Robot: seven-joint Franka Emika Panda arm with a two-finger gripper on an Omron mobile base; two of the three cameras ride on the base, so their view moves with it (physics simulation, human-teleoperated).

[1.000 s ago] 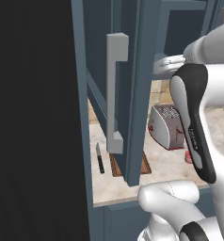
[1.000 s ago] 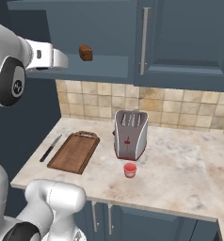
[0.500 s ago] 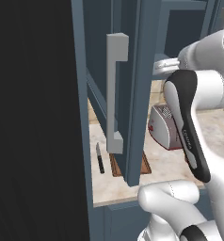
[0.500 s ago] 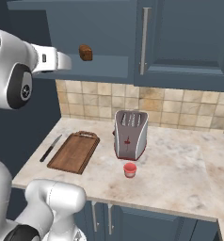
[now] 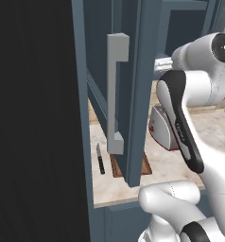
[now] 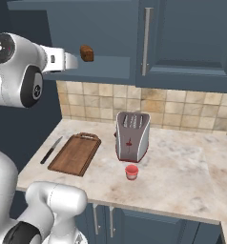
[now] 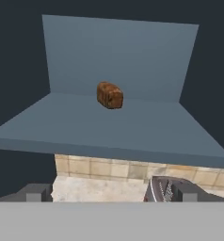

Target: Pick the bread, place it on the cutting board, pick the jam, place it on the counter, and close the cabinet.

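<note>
The bread [image 6: 87, 53] is a small brown chunk on the floor of the open cabinet [image 6: 106, 71]. In the hand view the bread [image 7: 109, 95] lies ahead, past the shelf's front edge. My gripper [image 6: 73, 61] hangs just left of the bread, open and empty; in the hand view my gripper [image 7: 111, 194] shows wide-set tips. The cabinet's door [image 5: 142, 85] is swung open, grey bar handle [image 5: 115, 90] facing me. The cutting board [image 6: 76, 153] lies on the counter [image 6: 182, 167] at the left. The red jam [image 6: 131, 171] stands in front of the toaster.
A silver toaster [image 6: 132, 136] stands mid-counter below the shelf. A black-handled knife [image 6: 51, 149] lies left of the board. A closed upper door with a slim handle [image 6: 145, 40] is right of the open compartment. The open door hides much of the left base view.
The arm has swung round and the hand has moved right, closer to the bread on the shelf. The jaws stay open; nothing else has moved.
</note>
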